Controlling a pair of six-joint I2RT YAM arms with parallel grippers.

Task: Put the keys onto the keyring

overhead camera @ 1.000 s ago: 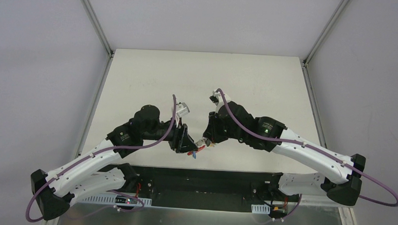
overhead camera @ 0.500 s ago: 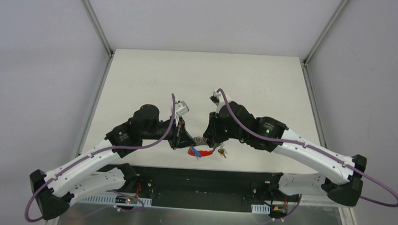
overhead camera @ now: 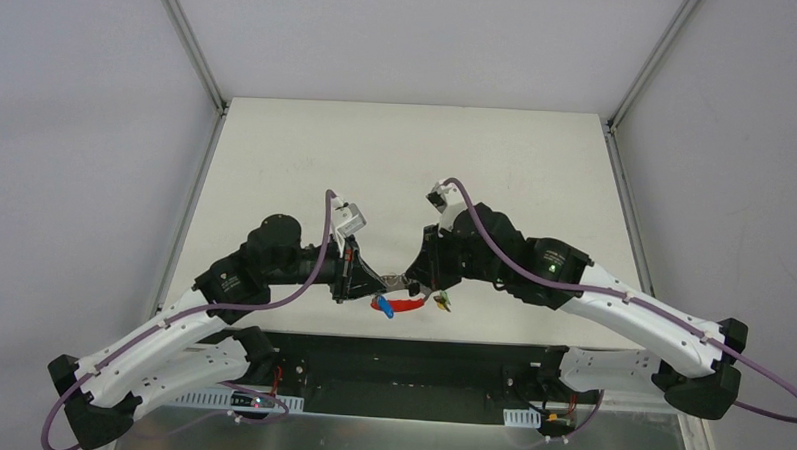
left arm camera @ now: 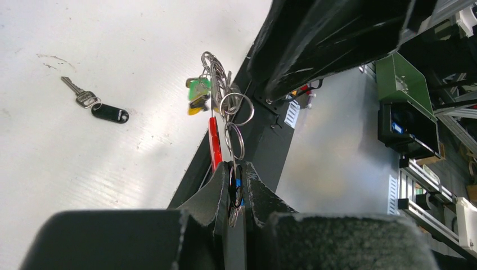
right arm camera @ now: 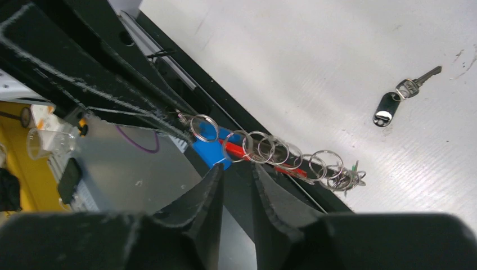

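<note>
My left gripper (left arm camera: 237, 169) is pinched tight on the keyring (left arm camera: 214, 140) beside the blue key (left arm camera: 238, 183), over the near edge of the white table (overhead camera: 377, 164). My right gripper (right arm camera: 236, 167) stands barely parted, gripping nothing — the rings (right arm camera: 264, 147) hang just beyond its tips. A black-tagged key (left arm camera: 104, 109) lies apart on the table — grey walls (overhead camera: 78, 124) around.

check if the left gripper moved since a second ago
Yes. The left gripper has moved slightly up, higher above the table.

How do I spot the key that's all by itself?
Start on the white table, in from its dark front edge. A small silver key with a black oval tag lies flat there. Unlike the bunched keys hanging from the left fingers, it lies alone, untouched.
</note>
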